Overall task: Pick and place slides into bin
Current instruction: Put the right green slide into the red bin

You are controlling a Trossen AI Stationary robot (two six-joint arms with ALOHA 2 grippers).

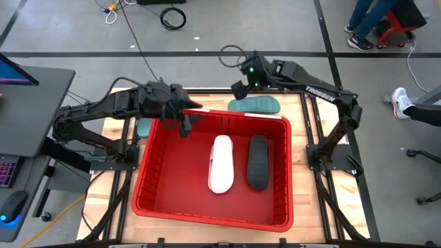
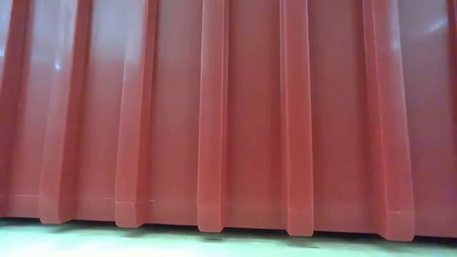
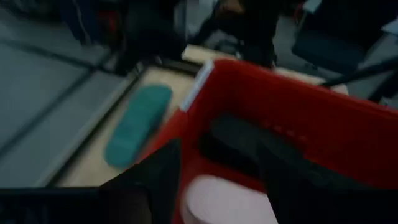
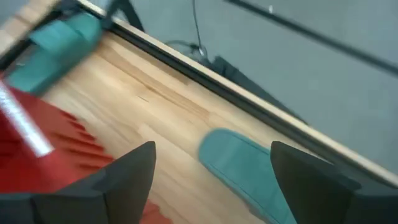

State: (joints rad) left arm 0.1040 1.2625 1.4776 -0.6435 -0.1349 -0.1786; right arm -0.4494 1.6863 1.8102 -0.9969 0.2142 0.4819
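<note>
While red bin (image 1: pixel 165 155) holds white slide (image 1: pixel 221 163), black slide (image 1: pixel 258 162)

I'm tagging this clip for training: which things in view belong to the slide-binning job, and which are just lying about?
Job:
red bin
white slide and black slide, both in the bin
teal slide on the table beyond the bin
second teal slide by the bin's left corner
left gripper, right gripper

Lying about:
cable coil on the floor
desk

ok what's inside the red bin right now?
The red bin holds a white slide and a black slide, lying side by side apart. The left gripper hangs over the far-left corner, covering a bit of the rim there. Two teal slides sit outside on the table.
</note>
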